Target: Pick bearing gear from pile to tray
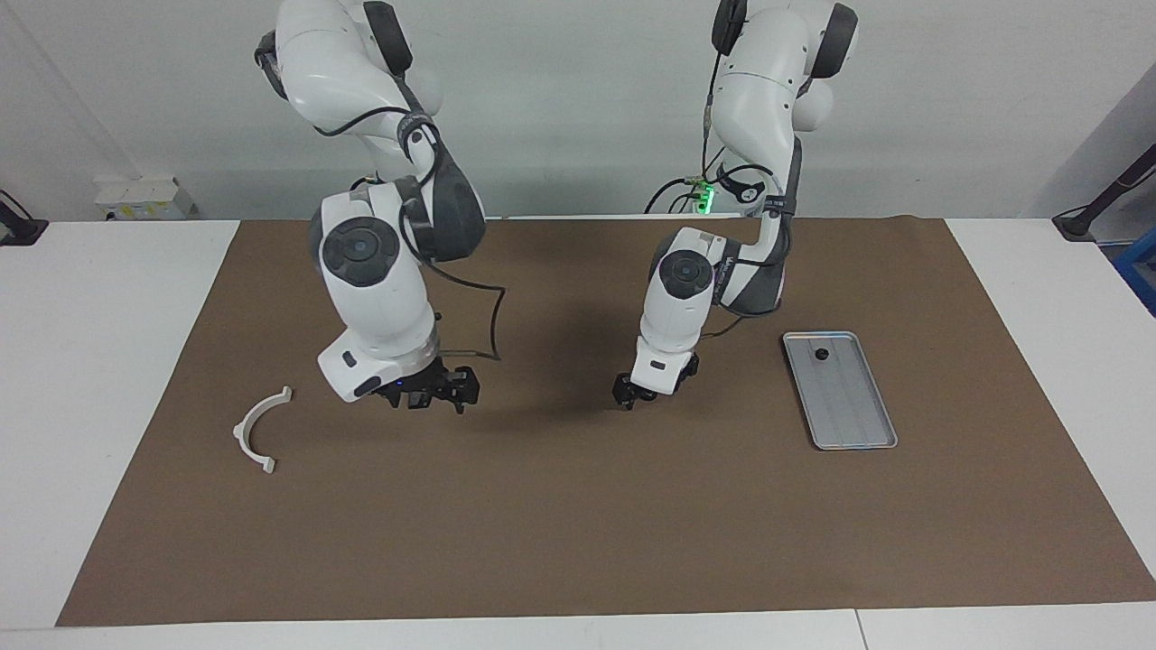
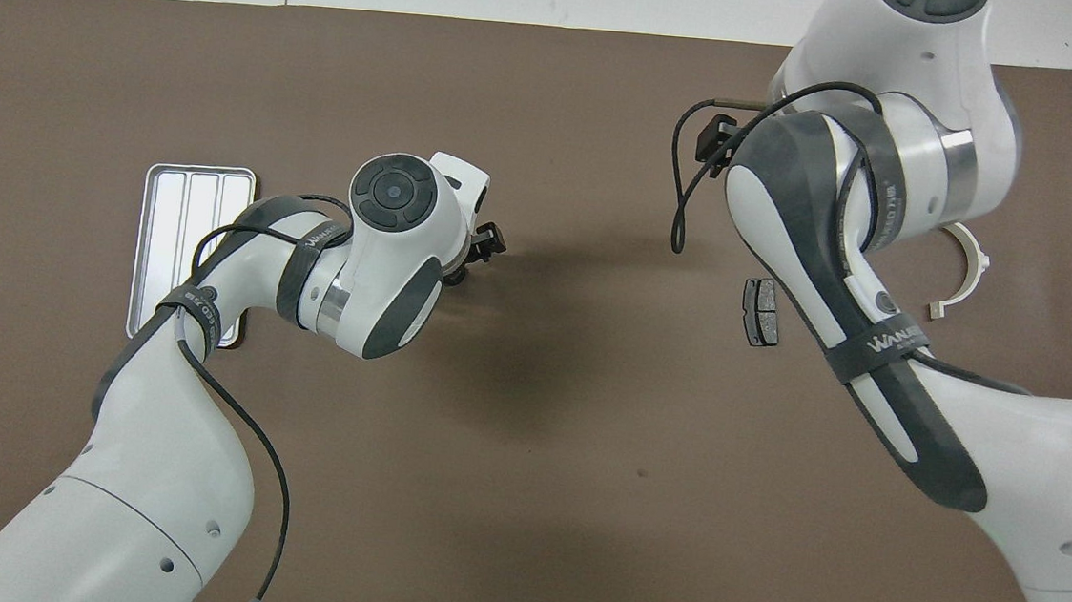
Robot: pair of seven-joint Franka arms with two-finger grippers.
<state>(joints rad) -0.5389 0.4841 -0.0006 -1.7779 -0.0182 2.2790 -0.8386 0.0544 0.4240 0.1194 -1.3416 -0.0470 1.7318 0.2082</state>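
The bearing gear (image 2: 455, 277), a small dark round piece, lay on the brown mat (image 1: 578, 524) about midway along the worktop (image 1: 108, 361), between the tray (image 1: 853, 411) and the rest of the pile. From overhead only its edge showed under my left wrist. In the facing view it was hidden by my left hand (image 1: 629, 400), which was low on the mat right at it.

I judged this to be the grasp itself. That hand was still apart, not yet clamped on the gear.

The tray sat toward my left arm's end of the worktop, well apart from the gear, with one small black piece (image 1: 821, 355) already in it.

My right hand (image 1: 444, 394) was moving, apart and empty, high over the mat near a dark brake pad (image 2: 763, 311) and the white bracket (image 1: 257, 433).

The next move, as I judged it, called for a firm pinch across so small a round part, then a straight lift before carrying it over the tray's rim.
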